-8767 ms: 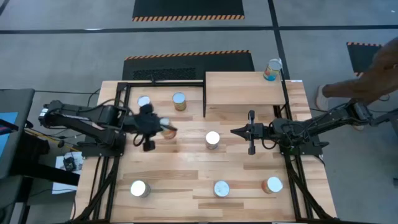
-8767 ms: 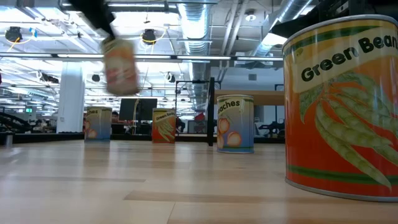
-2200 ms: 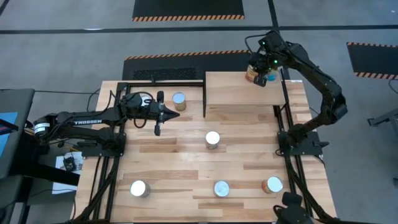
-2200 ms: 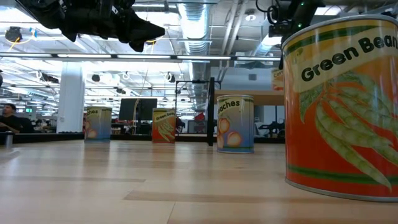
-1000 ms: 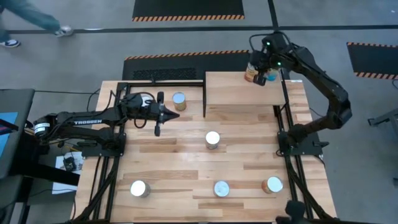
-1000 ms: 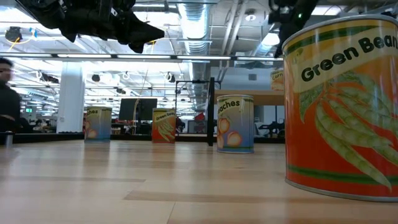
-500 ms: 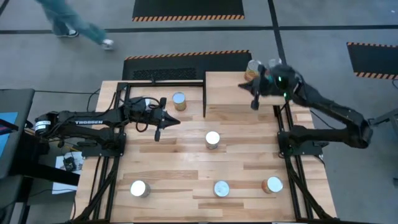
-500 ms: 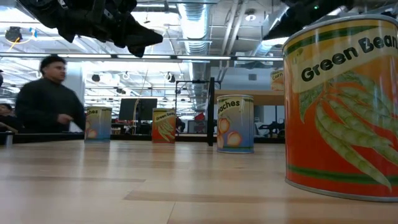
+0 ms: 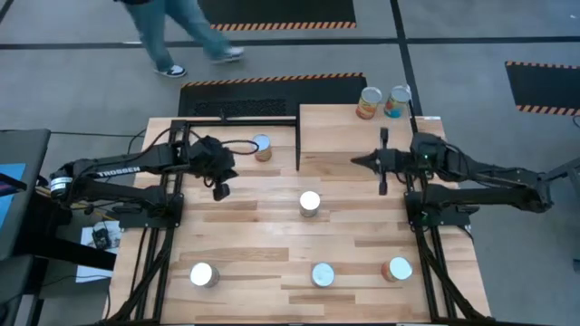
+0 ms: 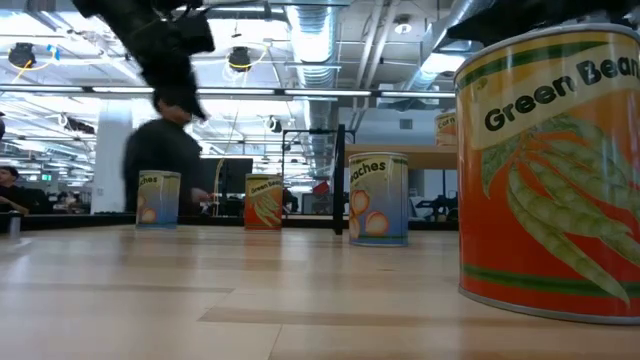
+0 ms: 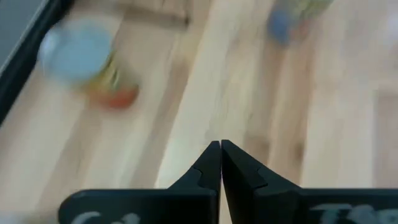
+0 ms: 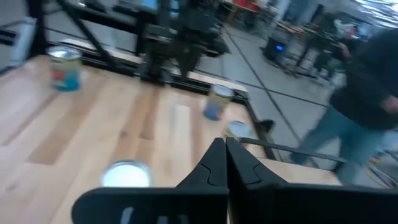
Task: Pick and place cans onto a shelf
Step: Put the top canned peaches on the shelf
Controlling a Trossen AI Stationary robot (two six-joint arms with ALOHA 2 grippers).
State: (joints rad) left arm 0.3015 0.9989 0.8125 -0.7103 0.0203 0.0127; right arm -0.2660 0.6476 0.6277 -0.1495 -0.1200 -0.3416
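Two cans point(image 9: 369, 102) point(image 9: 398, 100) stand upright on the far edge of the pale wood shelf point(image 9: 344, 136). Other cans stand on the tabletop: two point(image 9: 262, 147) at the far left, one point(image 9: 310, 202) in the middle, and three point(image 9: 204, 274) point(image 9: 323, 274) point(image 9: 397, 269) along the near edge. My left gripper point(image 9: 225, 177) is shut and empty, slanting down near the far-left cans point(image 11: 81, 56). My right gripper point(image 9: 353, 161) is shut and empty, level over the shelf's near edge, pointing toward the table's left.
A black metal frame point(image 9: 236, 120) borders the table's far left part and runs along the shelf's left side. In the low view one can point(image 10: 545, 170) stands very close to the camera. A person point(image 9: 181, 27) walks past beyond the far edge.
My right gripper has drawn back from the two cans at the shelf's far edge, rising toward the near side and levelling out to point left; both cans stay standing there. My left gripper has tipped from level to slanting down and pulled back slightly toward the table's left.
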